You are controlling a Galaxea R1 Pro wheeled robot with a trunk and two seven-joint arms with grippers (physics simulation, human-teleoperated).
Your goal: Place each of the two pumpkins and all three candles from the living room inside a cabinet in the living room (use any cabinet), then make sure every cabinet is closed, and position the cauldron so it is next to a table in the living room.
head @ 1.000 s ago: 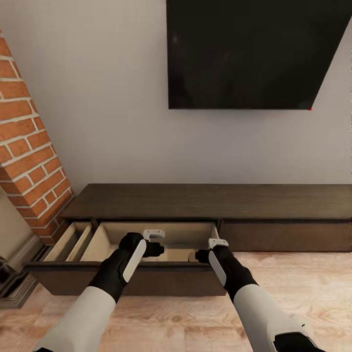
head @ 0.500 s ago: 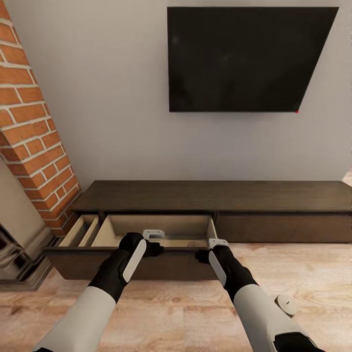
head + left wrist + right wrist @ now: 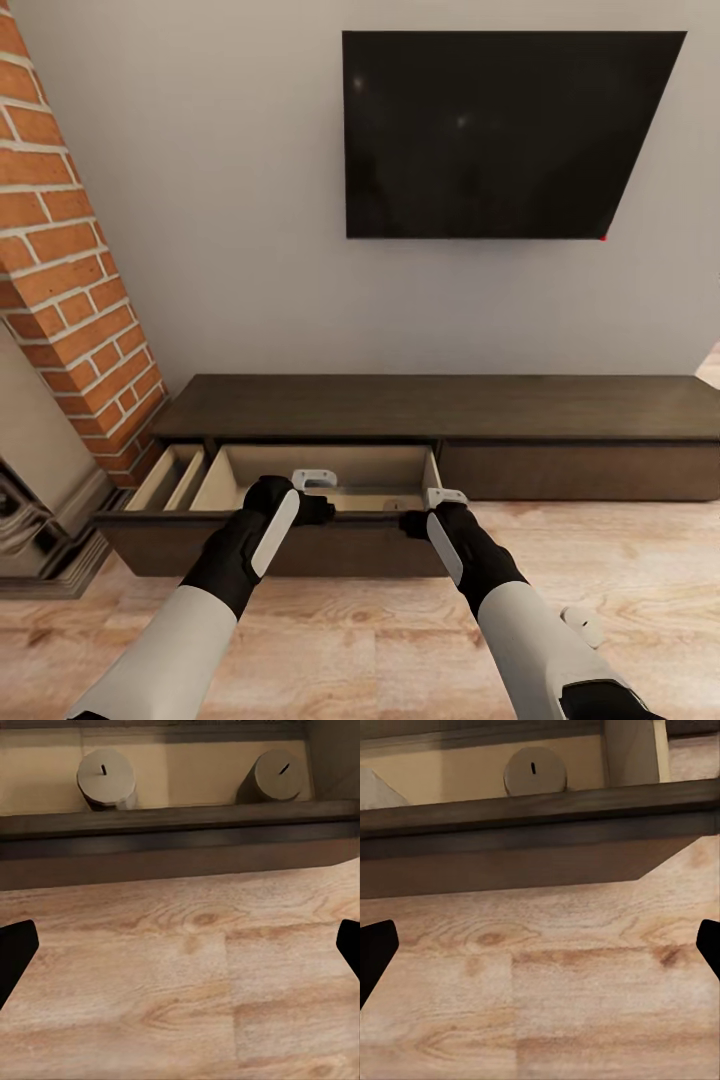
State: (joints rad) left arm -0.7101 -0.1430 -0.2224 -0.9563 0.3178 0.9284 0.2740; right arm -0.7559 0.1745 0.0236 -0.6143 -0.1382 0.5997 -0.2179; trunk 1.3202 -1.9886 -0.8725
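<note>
Nearest, both arms reach forward over the wood floor [image 3: 380, 650], and each wrist view shows dark fingertips at the far edges of the picture with bare planks between. So the left gripper [image 3: 180, 952] and the right gripper [image 3: 540, 952] both look spread wide and hold nothing.

Just beyond them stands the pulled-out drawer [image 3: 300, 550] of the cabinet [image 3: 440, 405], its dark front facing the robot. The front is flat and has no handle, so it would probably close best with a stiff, even push on its face — a pinch has nothing to bite.

Inside the pale interior stand candles: two in the left wrist view [image 3: 106, 778] and [image 3: 276, 774], one in the right wrist view [image 3: 535, 771]. They look rigid, light and easy to tip — better left alone.

Farthest, a dark screen [image 3: 500, 130] hangs on the wall.
</note>
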